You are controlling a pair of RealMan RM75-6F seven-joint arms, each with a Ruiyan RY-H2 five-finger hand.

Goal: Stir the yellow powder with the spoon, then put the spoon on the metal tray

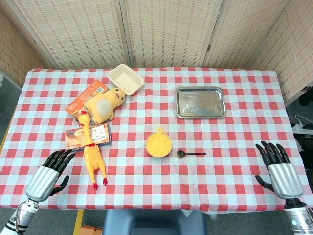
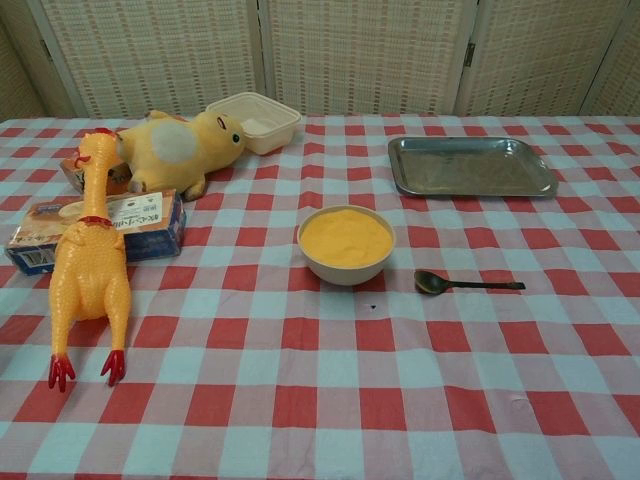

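A cream bowl of yellow powder stands near the table's middle. Just right of it lies a small dark spoon, its scoop toward the bowl. Farther back and to the right sits the bare metal tray. My left hand hovers at the front left edge, fingers spread and holding nothing. At the front right edge my right hand is likewise spread and holds nothing. Neither hand shows in the chest view.
On the left lie a yellow rubber chicken, a flat snack box, a yellow plush toy on an orange packet, and a beige food container. The red-checked cloth covers the table.
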